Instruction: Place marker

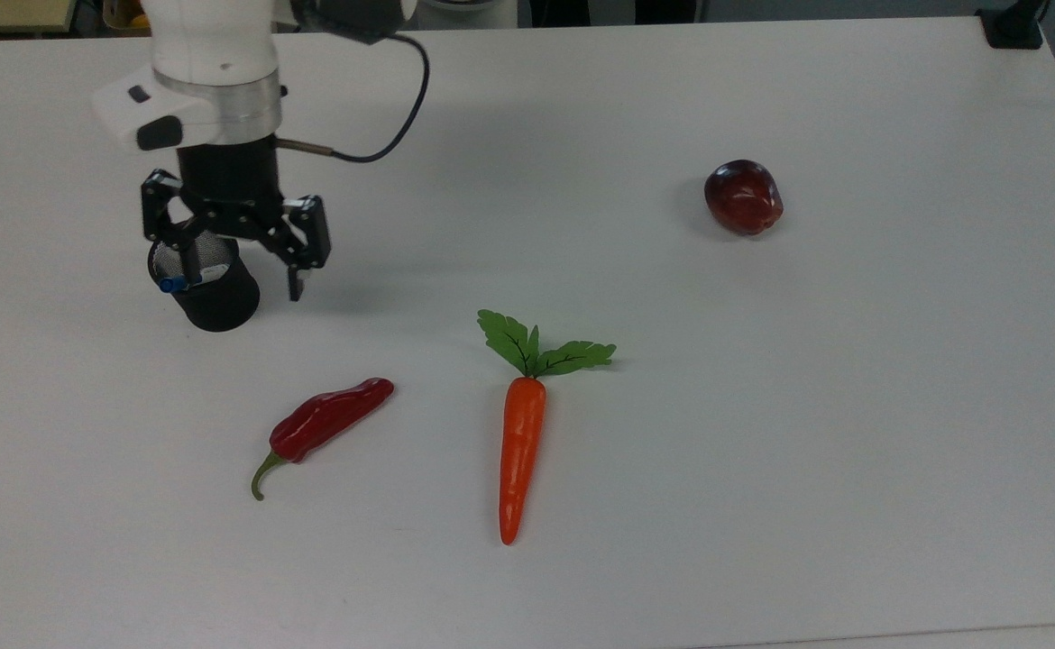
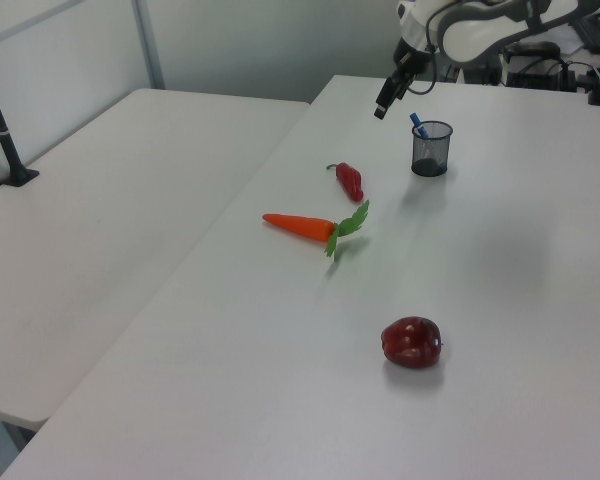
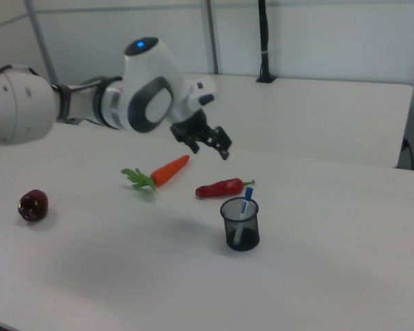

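Landmark: black mesh cup (image 1: 207, 293), standing upright on the white table (image 1: 762, 433).

- Marker (image 3: 244, 214): inside the mesh cup, leaning against its rim, blue end poking up above the edge. In the top view the blue tip (image 1: 167, 285) shows at the cup's left rim. Nothing holds it.
- Gripper (image 1: 241, 260): above the table, just beside the cup toward the top view's right, one finger overlapping the cup's rim in that view. In the right view it hangs raised above and behind the cup. Fingers spread wide apart, nothing between them.
- Red chili pepper (image 1: 322, 425): lying flat on the table, near the cup, toward the top view's lower right of it.
- Carrot (image 1: 521, 439): lying flat with its green leaves toward the cup's side of the table, farther from the cup than the pepper.
- Dark red apple (image 1: 743, 196): well apart from the cup, toward the top view's right.

Status, as judged: the placing looks done, since the marker sits in the cup and the empty gripper is clear of it. What seems left is only for the arm to draw off; the marker leans but appears settled, and the cup stands undisturbed.
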{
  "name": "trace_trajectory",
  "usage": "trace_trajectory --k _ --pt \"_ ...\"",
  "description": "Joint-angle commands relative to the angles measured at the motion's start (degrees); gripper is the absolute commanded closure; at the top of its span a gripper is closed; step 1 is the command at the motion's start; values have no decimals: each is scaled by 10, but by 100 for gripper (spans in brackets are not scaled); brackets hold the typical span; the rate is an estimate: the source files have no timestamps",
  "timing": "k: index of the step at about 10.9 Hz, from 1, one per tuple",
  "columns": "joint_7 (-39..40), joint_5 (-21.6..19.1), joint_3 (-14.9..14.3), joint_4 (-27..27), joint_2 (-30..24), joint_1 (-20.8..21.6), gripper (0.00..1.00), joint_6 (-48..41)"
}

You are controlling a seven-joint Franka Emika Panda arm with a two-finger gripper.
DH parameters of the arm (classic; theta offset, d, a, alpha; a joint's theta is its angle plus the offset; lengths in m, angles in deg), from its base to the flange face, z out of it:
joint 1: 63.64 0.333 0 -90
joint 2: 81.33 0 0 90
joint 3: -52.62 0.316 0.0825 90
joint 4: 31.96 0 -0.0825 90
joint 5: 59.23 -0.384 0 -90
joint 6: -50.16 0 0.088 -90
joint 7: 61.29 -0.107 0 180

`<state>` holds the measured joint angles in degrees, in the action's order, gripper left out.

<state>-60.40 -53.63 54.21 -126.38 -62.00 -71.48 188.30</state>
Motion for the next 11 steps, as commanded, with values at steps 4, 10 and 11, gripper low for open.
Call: trace_trajectory --k 4,10,11 --pt "-2 -2 -4 1 -165 96 0 -334" --pt "-2 -2 -11 2 -198 139 0 -459" --pt "-2 -2 -10 2 -197 138 0 -460"
